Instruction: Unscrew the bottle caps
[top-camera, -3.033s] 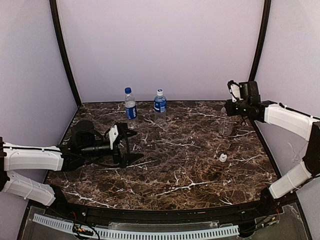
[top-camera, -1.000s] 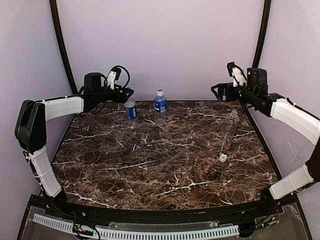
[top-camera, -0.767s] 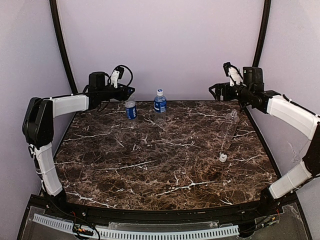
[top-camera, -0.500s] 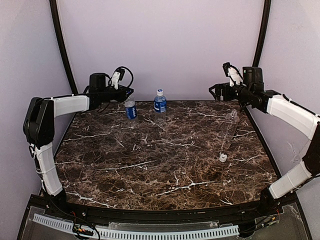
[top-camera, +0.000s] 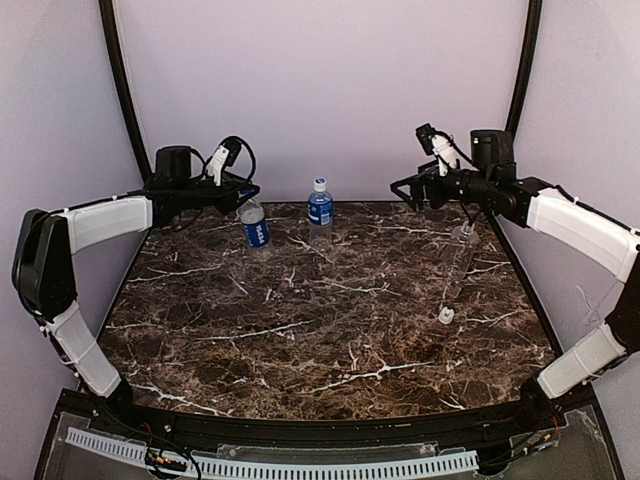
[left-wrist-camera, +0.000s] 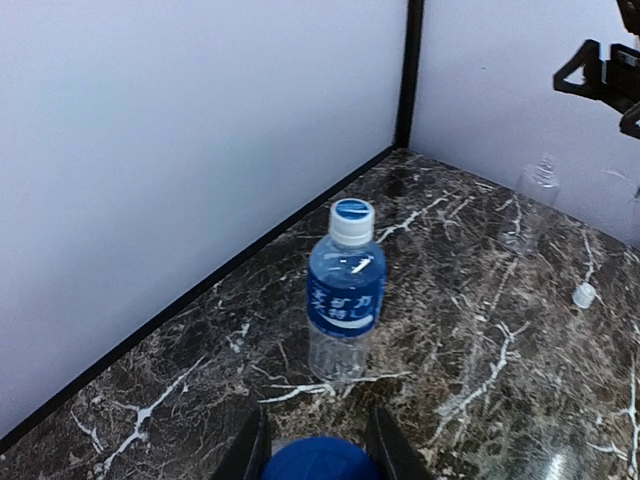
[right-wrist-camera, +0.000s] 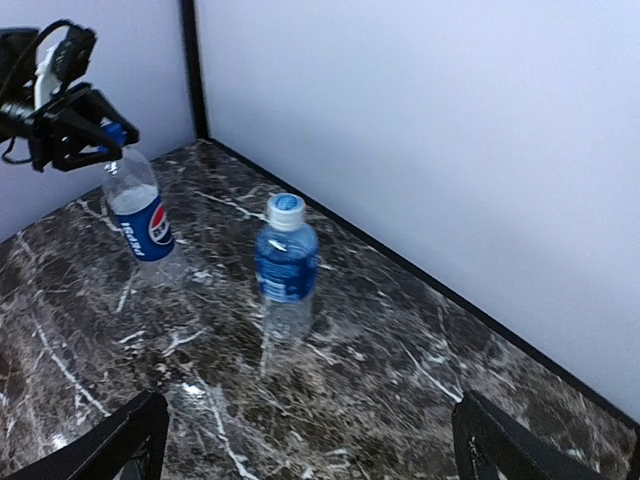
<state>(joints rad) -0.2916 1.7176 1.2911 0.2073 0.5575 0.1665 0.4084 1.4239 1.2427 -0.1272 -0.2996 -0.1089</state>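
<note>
My left gripper (top-camera: 243, 192) is shut on the blue cap (left-wrist-camera: 320, 462) of the Pepsi bottle (top-camera: 254, 228) at the back left. That bottle (right-wrist-camera: 140, 215) hangs a little tilted under the fingers; whether it touches the table I cannot tell. A blue-labelled bottle (top-camera: 320, 212) with a white cap (top-camera: 320, 185) stands upright at the back middle. My right gripper (top-camera: 412, 190) hovers wide open to its right, high above the table, nothing between its fingers (right-wrist-camera: 130, 440). An unlabelled bottle (top-camera: 459, 250) stands capless at the right, with a loose white cap (top-camera: 446, 315) lying in front of it.
The marble table (top-camera: 330, 330) is walled by pale panels at the back and both sides, with black posts (top-camera: 125, 90) in the back corners. Both arms reach in from the sides along the back edge.
My left gripper has shut on the blue cap and drawn the Pepsi bottle slightly left and nearer. The right gripper has moved left toward the middle bottle, now wide open.
</note>
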